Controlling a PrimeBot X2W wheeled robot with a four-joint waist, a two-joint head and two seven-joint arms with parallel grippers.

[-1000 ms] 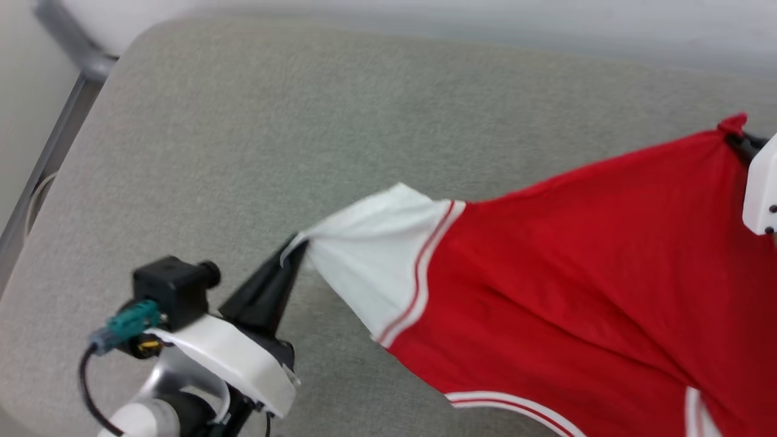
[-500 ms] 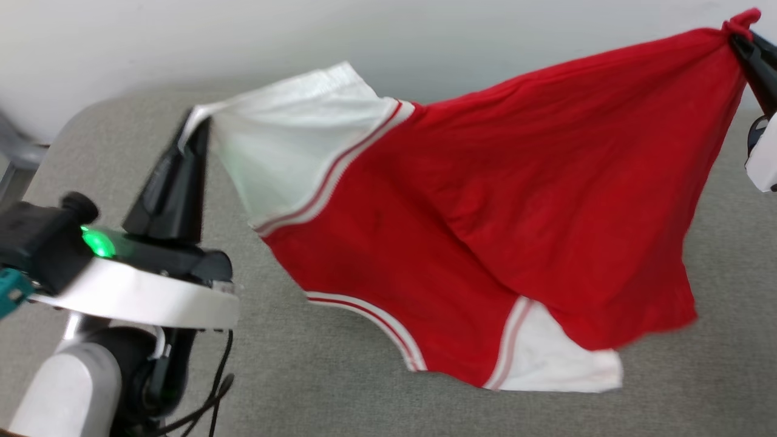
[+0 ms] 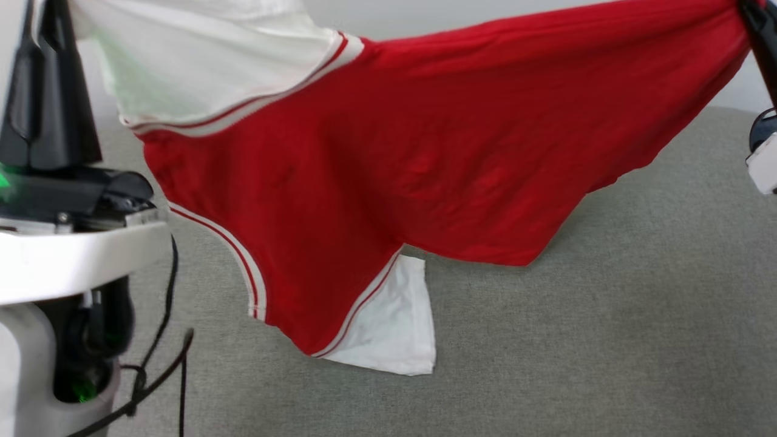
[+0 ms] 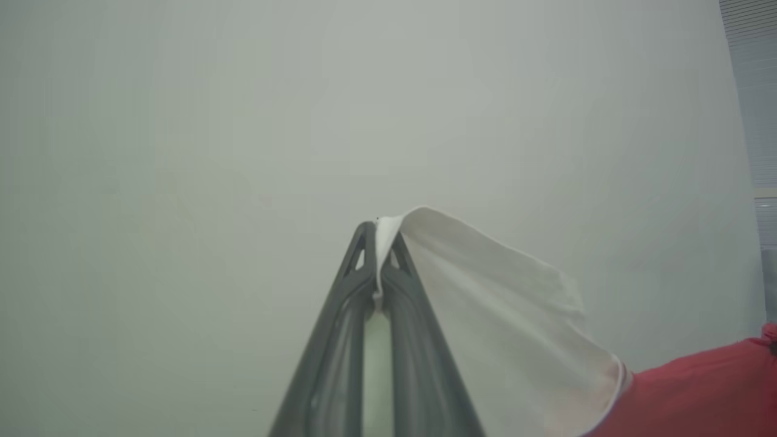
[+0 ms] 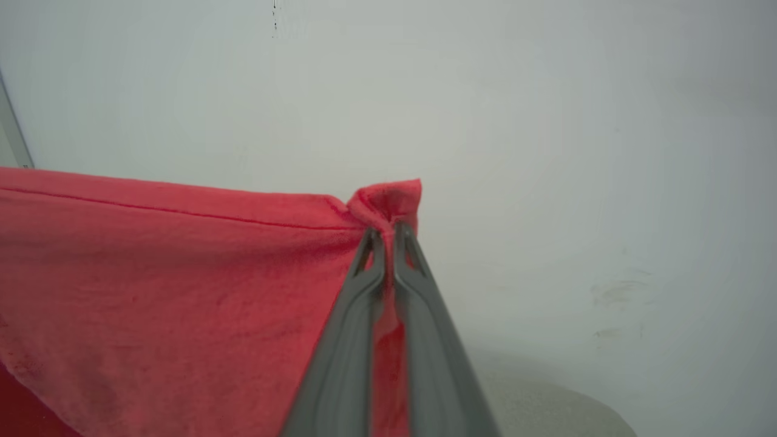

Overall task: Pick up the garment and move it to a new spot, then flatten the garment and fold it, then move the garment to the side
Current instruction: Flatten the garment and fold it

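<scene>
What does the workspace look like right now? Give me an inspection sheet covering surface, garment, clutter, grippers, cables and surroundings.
Surface: grey fabric-covered top, bare where visible.
Job's things: garment lifted and stretched between both grippers. Its lower white sleeve hangs close over the surface; contact cannot be told.
Clutter: nothing seen.
Grippers: left gripper shut on the edge of the upper white sleeve; right gripper shut on a bunched red corner.
Cables: black cables dangle beside the left arm, apart from the garment.
Surroundings: plain pale wall behind.
</scene>
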